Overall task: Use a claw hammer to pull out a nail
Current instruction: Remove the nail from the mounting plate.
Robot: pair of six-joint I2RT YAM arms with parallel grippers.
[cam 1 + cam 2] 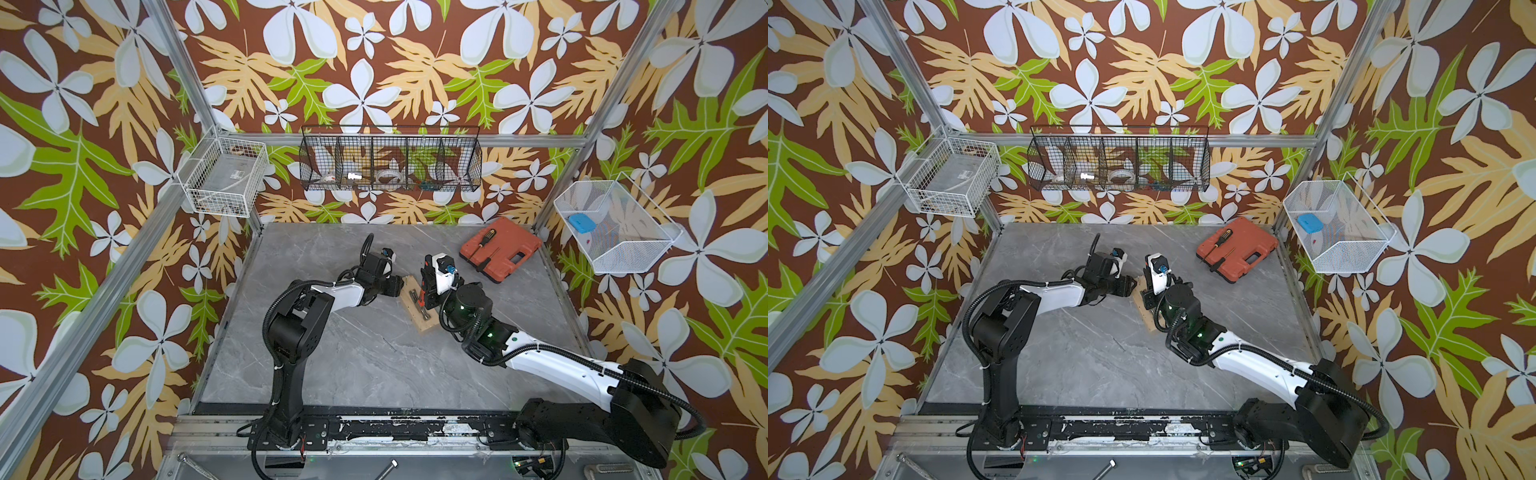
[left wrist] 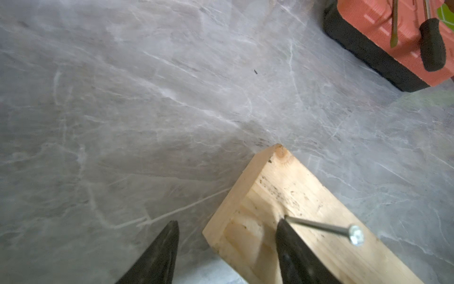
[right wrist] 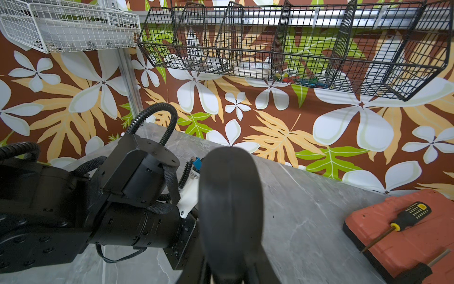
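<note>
The right gripper (image 1: 428,291) is clamped on the claw hammer (image 1: 420,294). The hammer stands over the wooden block (image 2: 282,186) near the middle of the table (image 1: 374,361), its black handle end pointing up at the wrist camera. Its steel head can be seen under the gripper and seems to rest on the block's top. The left gripper (image 2: 227,221) sits at the block's far end with jaws apart: one finger over the top beside the tilted nail (image 2: 319,227), the other off the side. An orange tool case (image 1: 500,247) carrying a screwdriver (image 1: 484,239) lies in the far right corner.
</note>
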